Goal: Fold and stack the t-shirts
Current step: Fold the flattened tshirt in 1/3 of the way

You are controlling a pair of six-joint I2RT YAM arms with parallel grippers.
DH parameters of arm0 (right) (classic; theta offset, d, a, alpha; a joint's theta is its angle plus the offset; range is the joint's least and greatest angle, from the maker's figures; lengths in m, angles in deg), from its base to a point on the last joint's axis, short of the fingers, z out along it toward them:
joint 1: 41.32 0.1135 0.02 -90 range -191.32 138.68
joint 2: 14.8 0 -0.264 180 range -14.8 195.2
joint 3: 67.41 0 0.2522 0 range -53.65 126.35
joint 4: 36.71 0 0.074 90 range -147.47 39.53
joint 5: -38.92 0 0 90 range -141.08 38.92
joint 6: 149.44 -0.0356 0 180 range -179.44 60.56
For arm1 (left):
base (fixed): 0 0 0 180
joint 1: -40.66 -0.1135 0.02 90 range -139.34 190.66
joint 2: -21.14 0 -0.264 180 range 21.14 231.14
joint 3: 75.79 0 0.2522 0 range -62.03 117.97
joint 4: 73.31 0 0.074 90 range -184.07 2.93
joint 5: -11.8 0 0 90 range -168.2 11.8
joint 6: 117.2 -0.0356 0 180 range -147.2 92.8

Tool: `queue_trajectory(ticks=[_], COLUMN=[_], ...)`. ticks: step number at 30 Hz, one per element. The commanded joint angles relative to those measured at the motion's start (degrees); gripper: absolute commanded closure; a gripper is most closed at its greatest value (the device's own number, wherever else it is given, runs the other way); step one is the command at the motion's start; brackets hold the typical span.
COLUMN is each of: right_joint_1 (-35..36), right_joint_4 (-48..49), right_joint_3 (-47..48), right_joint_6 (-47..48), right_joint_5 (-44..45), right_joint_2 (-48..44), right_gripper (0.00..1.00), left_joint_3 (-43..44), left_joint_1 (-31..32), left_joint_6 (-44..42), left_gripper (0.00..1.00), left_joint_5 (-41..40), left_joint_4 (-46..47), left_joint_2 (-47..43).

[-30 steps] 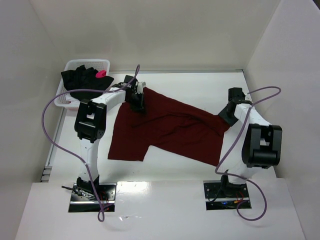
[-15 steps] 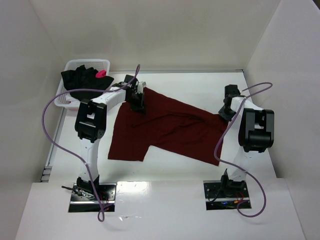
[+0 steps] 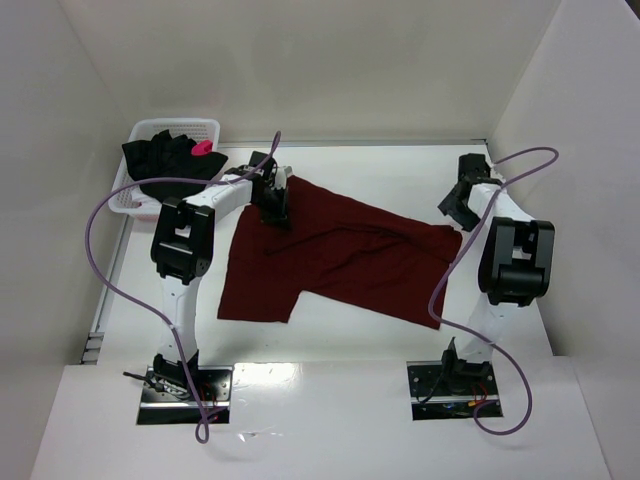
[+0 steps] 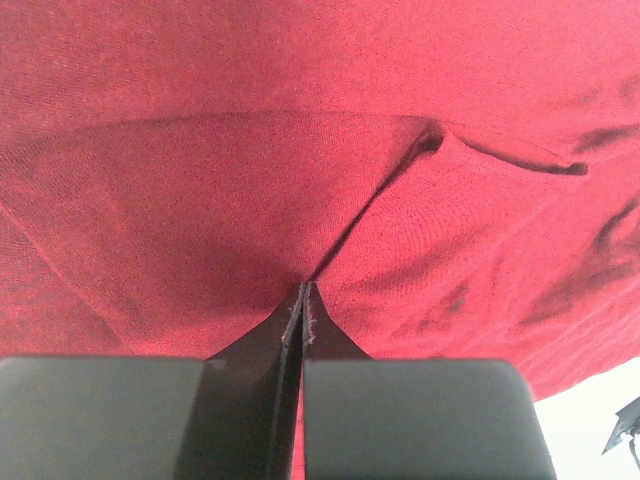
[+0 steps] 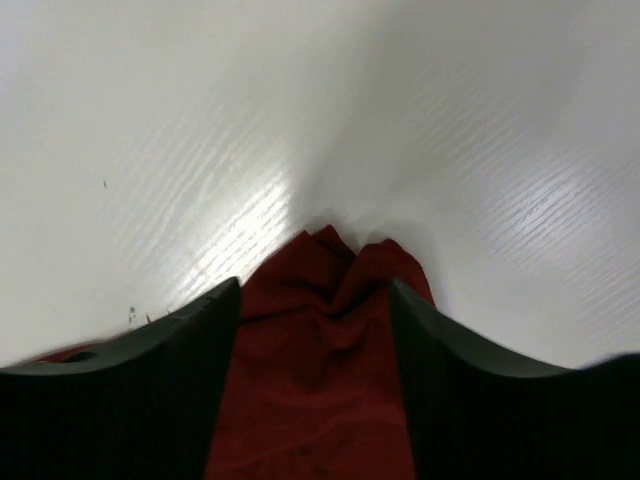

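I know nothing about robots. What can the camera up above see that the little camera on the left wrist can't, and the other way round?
Only the top view: the whole maroon t-shirt lying spread out, a black t-shirt draped over a white basket, and both arms, with the right gripper near the shirt's right corner.
Only the left wrist view: a close look at the left gripper, closed, its tips pinching the cloth, with a crease running up from them.
Both: the maroon cloth and the left gripper on it.
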Motion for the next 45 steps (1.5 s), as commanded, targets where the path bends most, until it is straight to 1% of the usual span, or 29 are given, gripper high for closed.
queue_trajectory(ticks=[1,5,6,8,12,15,19,21,22,25,26,27,29,32,38,45], right_joint_1=[-1.1,-1.1,-1.1,-1.1,-1.1,-1.1,-1.1,-1.1,-1.1,-1.1,-1.1,-1.1,-1.1,-1.1,-1.1,-3.4], right_joint_4=[0.5,2.7,2.7,2.7,2.7,3.2,3.9,3.9,3.9,4.5,4.5,4.5,4.5,3.9,2.0,1.0], right_joint_3=[3.8,3.8,3.8,3.8,3.2,2.7,1.7,1.1,1.1,1.1,1.1,1.1,1.1,1.1,4.8,11.1], right_joint_6=[1.8,2.4,2.9,2.9,3.4,4.0,4.5,4.5,4.5,4.5,4.5,4.5,4.5,4.5,4.0,4.6], right_joint_5=[0.0,-2.1,-2.1,-3.8,-4.4,-5.0,-6.3,-7.7,-7.7,-7.7,-7.7,-7.1,-5.8,-3.5,1.7,4.5], right_joint_2=[0.5,3.7,4.3,5.6,5.6,5.6,5.6,6.4,7.0,8.2,8.2,8.2,8.7,8.7,8.7,10.4], right_gripper=[0.37,0.51,0.52,0.52,0.52,0.49,0.50,0.56,0.62,0.74,0.81,0.84,0.93,0.99,1.00,1.00], left_joint_3=[0.3,0.3,0.3,0.3,0.3,0.3,0.3,0.3,-0.2,-0.2,-0.2,-0.2,-0.2,-0.8,-1.3,-1.3], left_joint_1=[-0.3,-0.3,-0.3,-0.3,-0.3,-0.3,-0.3,-0.3,-0.3,-0.3,-0.3,-0.3,-0.3,-0.3,-0.3,-0.8], left_joint_6=[-0.8,-0.8,-0.8,-0.8,-0.8,-0.8,-0.8,-0.8,-0.8,-0.8,-0.8,-0.8,-0.8,-0.8,-0.8,-1.3], left_gripper=[0.97,0.97,0.97,0.97,0.95,0.95,0.94,0.94,0.94,0.94,0.94,0.94,0.94,0.94,0.94,0.94], left_joint_5=[0.5,0.5,0.5,0.5,1.0,1.0,1.0,1.0,1.0,1.0,1.0,1.0,1.0,1.0,1.0,0.5], left_joint_4=[-0.4,-0.4,-0.4,-0.4,-0.4,-0.4,-0.4,-0.4,-0.4,-0.4,-0.4,-0.4,-0.4,-0.9,-0.9,-0.9], left_joint_2=[0.6,0.6,0.6,0.6,0.6,1.2,1.2,1.2,1.2,1.2,1.2,1.2,0.6,0.6,0.6,0.1])
